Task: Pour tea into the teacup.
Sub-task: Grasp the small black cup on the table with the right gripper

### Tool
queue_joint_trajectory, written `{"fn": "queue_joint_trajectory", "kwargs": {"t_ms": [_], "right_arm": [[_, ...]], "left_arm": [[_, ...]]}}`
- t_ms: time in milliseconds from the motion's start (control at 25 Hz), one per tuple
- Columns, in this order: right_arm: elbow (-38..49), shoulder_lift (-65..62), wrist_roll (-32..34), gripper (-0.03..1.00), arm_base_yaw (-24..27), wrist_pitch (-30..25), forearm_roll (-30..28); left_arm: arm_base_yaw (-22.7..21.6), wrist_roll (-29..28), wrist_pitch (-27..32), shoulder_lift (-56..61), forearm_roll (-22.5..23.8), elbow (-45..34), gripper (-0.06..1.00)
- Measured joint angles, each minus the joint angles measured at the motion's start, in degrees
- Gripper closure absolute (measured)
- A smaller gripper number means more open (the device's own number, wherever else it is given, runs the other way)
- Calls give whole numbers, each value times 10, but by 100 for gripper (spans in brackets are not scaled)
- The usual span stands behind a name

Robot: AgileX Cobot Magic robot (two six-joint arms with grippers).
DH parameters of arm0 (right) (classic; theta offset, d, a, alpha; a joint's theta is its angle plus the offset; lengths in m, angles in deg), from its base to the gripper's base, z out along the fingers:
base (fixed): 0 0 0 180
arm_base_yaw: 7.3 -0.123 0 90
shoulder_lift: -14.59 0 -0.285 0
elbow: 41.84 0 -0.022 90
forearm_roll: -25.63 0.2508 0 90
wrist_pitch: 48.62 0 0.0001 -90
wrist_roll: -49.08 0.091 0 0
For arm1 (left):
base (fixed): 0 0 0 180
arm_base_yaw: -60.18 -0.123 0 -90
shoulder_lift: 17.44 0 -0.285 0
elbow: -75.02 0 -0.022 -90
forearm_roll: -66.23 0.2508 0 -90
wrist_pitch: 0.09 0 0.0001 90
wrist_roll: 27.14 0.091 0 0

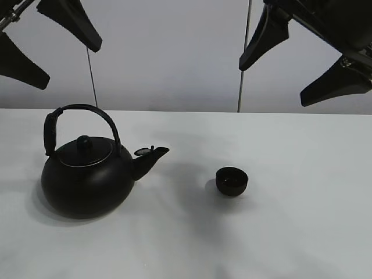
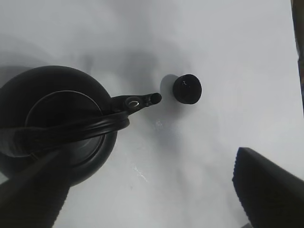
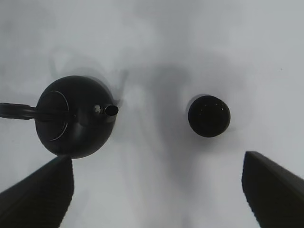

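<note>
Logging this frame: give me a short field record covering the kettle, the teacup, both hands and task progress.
kettle: black, upright on the table, lid on, spout toward the teacup
teacup: small, black, upright, right of the kettle, not touching it
left hand: open, raised above the kettle, holding nothing
right hand: open, raised, holding nothing
progress: kettle not yet lifted, nothing poured

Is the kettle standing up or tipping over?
Standing up. The kettle sits flat on the table, lid on top, handle arching above it.
</note>
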Motion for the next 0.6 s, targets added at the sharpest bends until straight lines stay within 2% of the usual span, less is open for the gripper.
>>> {"fn": "queue_joint_trajectory", "kwargs": {"t_ms": [280,520,600], "right_arm": [[0,0,-4,31,0,-1,-12],[-2,39,11,31,0,-13,-155],[-2,75,14,31,0,-10,-176]], "left_arm": [[0,1,-1,0,0,0,28],[0,1,-1,0,0,0,28],[0,1,-1,0,0,0,28]]}}
